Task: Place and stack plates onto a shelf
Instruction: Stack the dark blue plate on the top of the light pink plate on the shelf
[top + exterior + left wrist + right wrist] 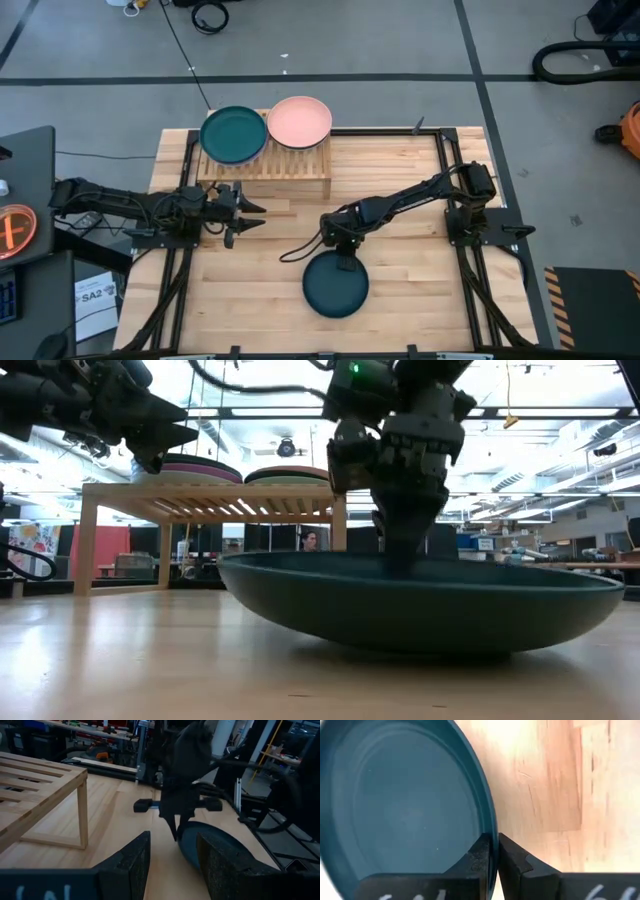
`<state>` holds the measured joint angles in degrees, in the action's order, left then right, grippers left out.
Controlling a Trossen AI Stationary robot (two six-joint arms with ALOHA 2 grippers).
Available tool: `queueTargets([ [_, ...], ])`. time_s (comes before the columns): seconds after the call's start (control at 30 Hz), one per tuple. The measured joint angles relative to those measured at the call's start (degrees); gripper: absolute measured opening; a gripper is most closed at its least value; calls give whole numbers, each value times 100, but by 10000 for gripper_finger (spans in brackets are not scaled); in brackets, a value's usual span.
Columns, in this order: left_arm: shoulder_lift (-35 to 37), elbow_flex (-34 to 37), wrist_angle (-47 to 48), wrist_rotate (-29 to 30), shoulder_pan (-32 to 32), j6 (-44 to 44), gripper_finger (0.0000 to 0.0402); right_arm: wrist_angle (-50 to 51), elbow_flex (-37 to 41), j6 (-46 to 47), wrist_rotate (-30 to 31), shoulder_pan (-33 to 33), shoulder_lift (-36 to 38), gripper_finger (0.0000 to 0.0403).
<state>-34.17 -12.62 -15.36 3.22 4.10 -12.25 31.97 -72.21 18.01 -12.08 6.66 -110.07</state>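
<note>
**Thin rim pinch could let the plate slip**

The right tool (492, 851) is clamped on the rim of the dark teal plate (336, 285), lying flat, bowl up, on the bench (420, 290) in front of the shelf (265, 170). Being round, it has no long axis. Lifted by one edge, it may droop or slide out. The left tool (245, 212) hangs open near the shelf.

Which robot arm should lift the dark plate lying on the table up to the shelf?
The right one. The right gripper already pinches the rim of the dark teal plate. The left gripper hangs open and empty beside the shelf, away from that plate.
</note>
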Motion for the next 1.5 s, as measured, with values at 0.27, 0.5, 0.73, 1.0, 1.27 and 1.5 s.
queueTargets([
  [0.27,1,-2,66,0,0,-2,165,751,-800,-339,111,104,10,19],
  [0.5,2,-2,66,0,2,0,165,1483,-1627,-668,297,125,10,19],
  [0.73,1,-2,66,0,0,-2,165,1909,-2484,-1185,546,102,12,19],
  [1.0,2,-2,66,2,1,-2,165,2353,-3621,-1568,867,-132,12,19],
  [1.27,2,-2,66,4,0,0,165,2982,-4966,-1782,1121,-762,14,19],
  [1.5,2,-2,66,5,1,-1,165,2939,-5886,-1828,1118,-1615,19,19],
])
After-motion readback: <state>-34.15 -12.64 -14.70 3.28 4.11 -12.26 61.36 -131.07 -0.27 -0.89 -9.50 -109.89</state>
